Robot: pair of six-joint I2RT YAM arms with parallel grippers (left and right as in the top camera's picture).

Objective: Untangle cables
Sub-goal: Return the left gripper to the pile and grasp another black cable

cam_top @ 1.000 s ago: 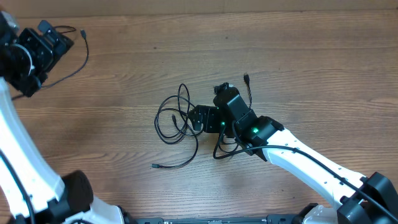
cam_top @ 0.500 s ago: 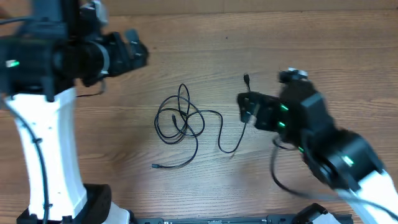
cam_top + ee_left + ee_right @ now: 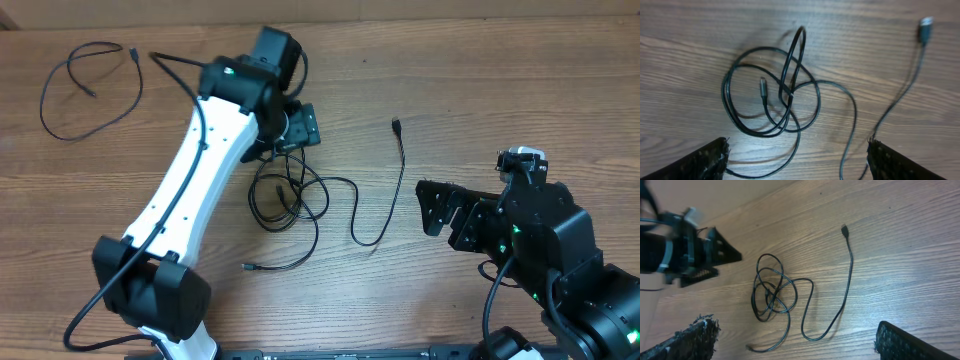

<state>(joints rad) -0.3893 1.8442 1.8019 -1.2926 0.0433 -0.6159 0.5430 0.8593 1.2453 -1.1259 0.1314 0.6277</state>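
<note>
Over the wooden table [image 3: 520, 90] I am watching my left arm [image 3: 200, 180] stretching across. Its left gripper [image 3: 303, 126] is hanging spread and empty just above the top of the tangled cables [image 3: 792, 65]. The right gripper [image 3: 445, 210] is hovering released, well to their right. A separate cable [image 3: 138, 88] is lying far left. The tangle's loose plug [image 3: 396, 126] is resting between both grippers.
</note>
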